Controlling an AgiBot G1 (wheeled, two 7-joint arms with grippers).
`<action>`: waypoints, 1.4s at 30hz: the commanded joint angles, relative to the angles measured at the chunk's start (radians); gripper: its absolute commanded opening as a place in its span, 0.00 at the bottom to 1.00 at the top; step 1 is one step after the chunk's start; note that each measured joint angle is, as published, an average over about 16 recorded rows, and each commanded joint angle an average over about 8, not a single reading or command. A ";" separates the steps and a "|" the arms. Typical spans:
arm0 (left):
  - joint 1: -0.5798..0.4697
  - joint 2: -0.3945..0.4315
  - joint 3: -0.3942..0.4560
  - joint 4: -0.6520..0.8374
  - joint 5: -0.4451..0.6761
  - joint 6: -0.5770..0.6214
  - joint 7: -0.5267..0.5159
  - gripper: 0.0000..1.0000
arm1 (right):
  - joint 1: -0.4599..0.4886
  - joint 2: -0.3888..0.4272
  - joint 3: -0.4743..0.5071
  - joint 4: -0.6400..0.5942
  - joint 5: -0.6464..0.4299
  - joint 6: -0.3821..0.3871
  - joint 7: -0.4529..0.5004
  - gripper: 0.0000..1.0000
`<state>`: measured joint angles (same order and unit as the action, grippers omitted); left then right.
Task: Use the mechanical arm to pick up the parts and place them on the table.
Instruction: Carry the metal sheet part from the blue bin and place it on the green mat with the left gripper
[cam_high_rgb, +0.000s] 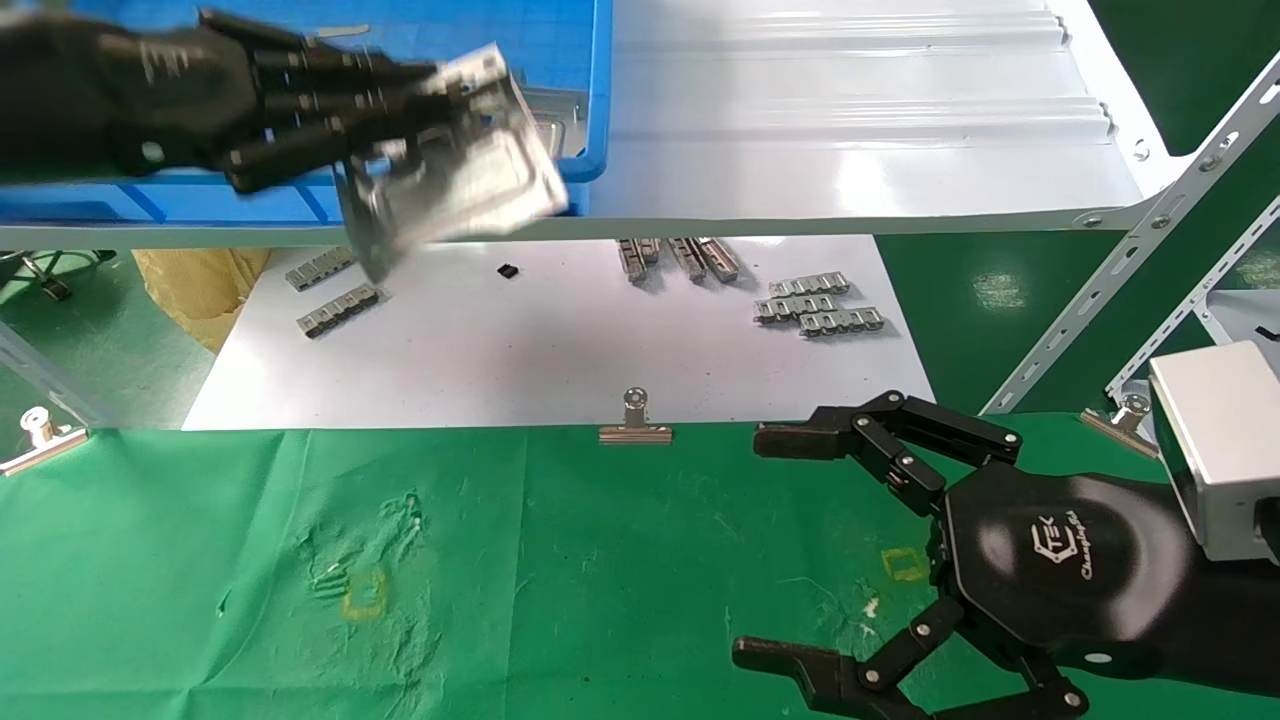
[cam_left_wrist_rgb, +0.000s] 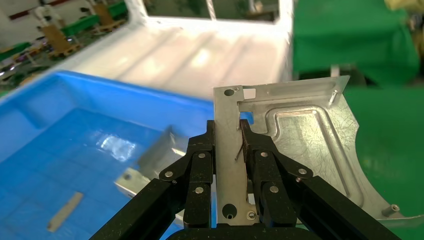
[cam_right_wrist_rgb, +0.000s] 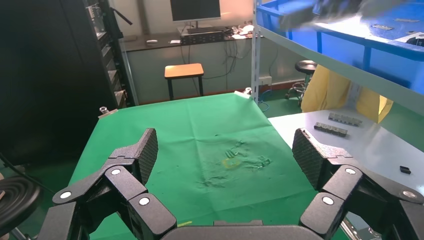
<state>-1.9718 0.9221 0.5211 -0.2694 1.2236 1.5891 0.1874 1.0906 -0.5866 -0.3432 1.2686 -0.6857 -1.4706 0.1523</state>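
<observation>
The left hand (cam_high_rgb: 330, 120) is gripping a part (cam_high_rgb: 460, 175) above the crate (cam_high_rgb: 585, 120); the right hand (cam_high_rgb: 830, 545) is hovering spread over the table (cam_high_rgb: 500, 580).

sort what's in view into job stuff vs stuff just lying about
Job:
left gripper, shut on a part
more parts in the blue crate
green table
right gripper, open over it

Lying about:
ridged strips
binder clip
white board

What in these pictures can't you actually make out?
- Head view: the metal plate in the left hand is blurred, so its cut-outs don't show there.
- Left wrist view: the fingers cover the plate's lower left part, and the other parts in the blue crate are blurred.
- Head view: the right hand is cut off by the bottom edge.
</observation>
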 joint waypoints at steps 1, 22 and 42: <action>0.025 -0.010 0.013 -0.039 0.001 0.021 0.024 0.00 | 0.000 0.000 0.000 0.000 0.000 0.000 0.000 1.00; 0.250 -0.183 0.359 -0.244 -0.148 -0.017 0.307 0.00 | 0.000 0.000 0.000 0.000 0.000 0.000 0.000 1.00; 0.291 -0.052 0.416 0.098 -0.056 -0.085 0.644 1.00 | 0.000 0.000 -0.001 0.000 0.000 0.000 0.000 1.00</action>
<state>-1.6840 0.8674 0.9362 -0.1762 1.1659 1.5080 0.8256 1.0908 -0.5863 -0.3439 1.2686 -0.6853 -1.4703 0.1520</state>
